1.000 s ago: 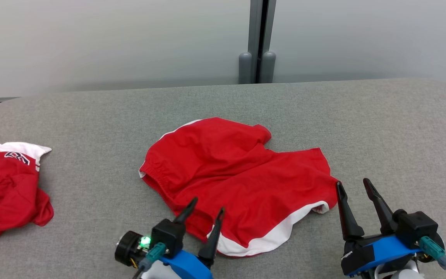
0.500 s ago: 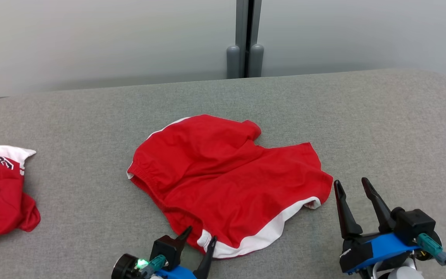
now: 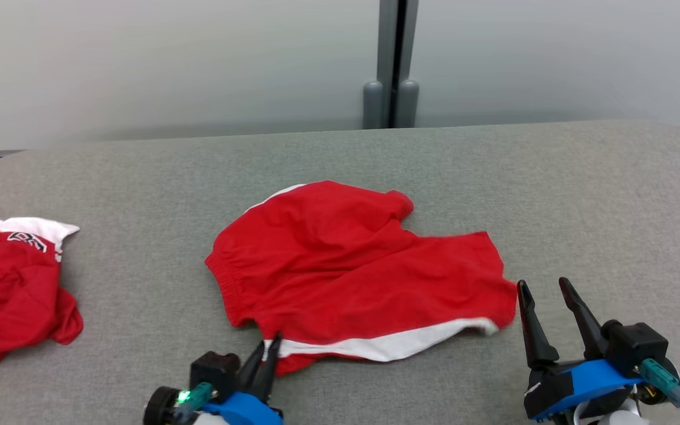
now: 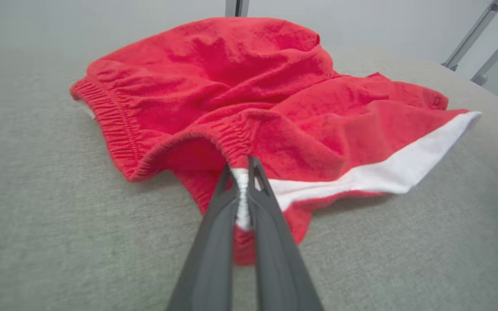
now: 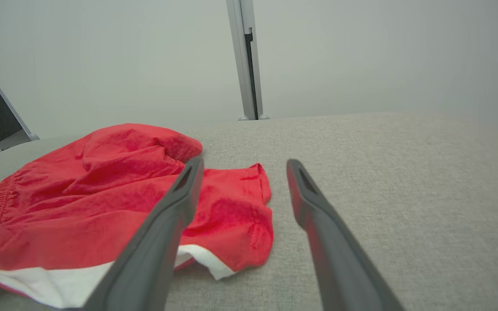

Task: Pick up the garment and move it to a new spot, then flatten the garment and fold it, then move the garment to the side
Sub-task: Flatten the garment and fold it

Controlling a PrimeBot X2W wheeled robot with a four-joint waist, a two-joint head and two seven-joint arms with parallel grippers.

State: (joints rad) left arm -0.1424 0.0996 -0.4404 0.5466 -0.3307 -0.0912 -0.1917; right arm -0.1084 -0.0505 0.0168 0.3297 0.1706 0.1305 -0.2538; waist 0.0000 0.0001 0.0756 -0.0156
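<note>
The left gripper (image 4: 240, 166), at the near edge of the grey tabletop (image 3: 582, 195), has its two dark fingers pressed together on a pinch of the red shorts (image 3: 352, 271). White cloth shows in the narrow slit between them. It grips the shorts at their nearest edge, where the white band (image 3: 387, 345) ends beside the elastic waistband (image 4: 110, 116). In the left wrist view the cloth at that point looks raised a little off the tabletop, with shadow under it.

Well off to that gripper's right, the right gripper (image 3: 542, 283) has its fingers spread wide and nothing between them. Its tips are just beside the shorts' right-hand corner. Whether the nearer finger touches the cloth cannot be told.

Ahead of both grippers the shorts lie rumpled and partly spread. The waistband curves away ahead and to the left of the left gripper, and the white band runs from it toward the right gripper. A bunched fold sits at the garment's far side.

Far to the left of the left gripper, a red-and-white garment (image 3: 9, 295) lies crumpled, well apart from the shorts.

Beyond the tabletop's far edge stands a pale wall (image 3: 169, 59), split by a grey upright post (image 3: 392, 59).
</note>
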